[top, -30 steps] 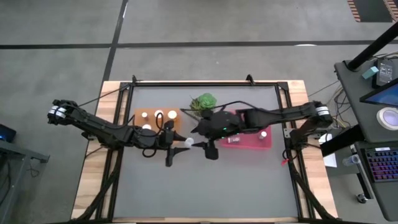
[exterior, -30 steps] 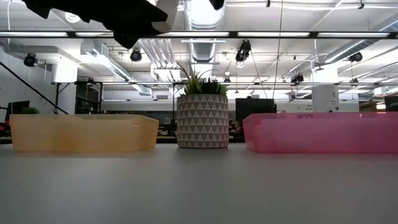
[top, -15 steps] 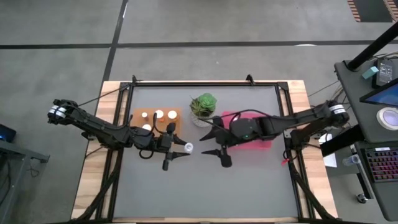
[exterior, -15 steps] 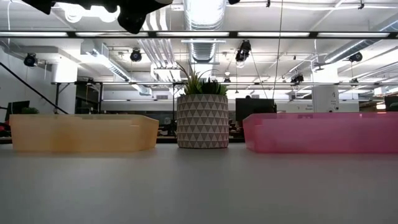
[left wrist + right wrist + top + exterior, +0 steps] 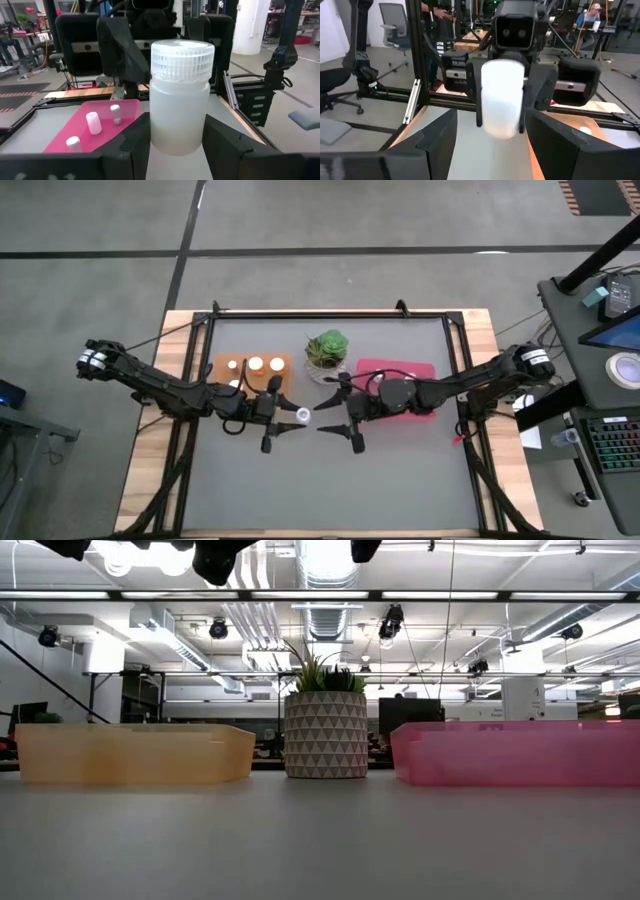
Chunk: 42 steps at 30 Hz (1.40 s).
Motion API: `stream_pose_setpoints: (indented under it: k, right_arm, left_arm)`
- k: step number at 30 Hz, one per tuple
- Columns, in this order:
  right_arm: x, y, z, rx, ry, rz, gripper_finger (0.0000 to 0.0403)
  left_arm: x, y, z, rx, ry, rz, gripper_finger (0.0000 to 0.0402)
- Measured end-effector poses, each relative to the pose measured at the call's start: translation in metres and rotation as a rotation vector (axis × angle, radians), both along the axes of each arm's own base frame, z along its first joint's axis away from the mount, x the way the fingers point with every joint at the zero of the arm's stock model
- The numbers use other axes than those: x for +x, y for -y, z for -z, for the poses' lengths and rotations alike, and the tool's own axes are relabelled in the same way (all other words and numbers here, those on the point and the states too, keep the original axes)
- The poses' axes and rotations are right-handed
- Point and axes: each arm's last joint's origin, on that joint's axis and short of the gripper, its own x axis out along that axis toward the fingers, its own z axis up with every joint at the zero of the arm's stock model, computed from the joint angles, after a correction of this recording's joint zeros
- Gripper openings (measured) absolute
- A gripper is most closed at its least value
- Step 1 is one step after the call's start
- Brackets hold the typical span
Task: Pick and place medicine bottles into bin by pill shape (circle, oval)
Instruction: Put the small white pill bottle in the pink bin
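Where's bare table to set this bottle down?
The broad grey stretch of table nearer than both trays is bare. Crowded: the middle, where left gripper holding the bottle faces right gripper, between orange tray, plant and pink tray.

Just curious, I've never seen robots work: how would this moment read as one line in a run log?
left gripper: holds white bottle mid-table | right gripper: open, facing bottle | pink tray: three bottles | orange tray: bottles inside

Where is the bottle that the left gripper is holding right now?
In the high view the bottle sits in the left gripper at table centre, between the orange tray and the open right gripper facing it.
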Motion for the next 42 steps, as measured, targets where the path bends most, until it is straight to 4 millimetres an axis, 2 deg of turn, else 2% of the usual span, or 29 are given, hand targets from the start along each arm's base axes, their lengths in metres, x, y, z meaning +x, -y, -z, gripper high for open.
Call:
stream_pose_setpoints:
  k: [20,32,42]
  right_arm:
    - [0.037,-0.006,0.007,-0.079,0.004,0.045,0.0221]
    - [0.038,-0.006,0.009,-0.084,-0.005,0.048,0.0137]
    - [0.038,-0.006,0.011,-0.089,-0.023,0.046,0.0143]
  left_arm:
    - [0.001,0.000,0.001,0.017,-0.002,-0.003,0.0137]
    - [0.001,0.000,0.002,0.022,-0.010,-0.002,0.0137]
    - [0.001,0.000,0.002,0.022,-0.012,-0.003,0.0148]
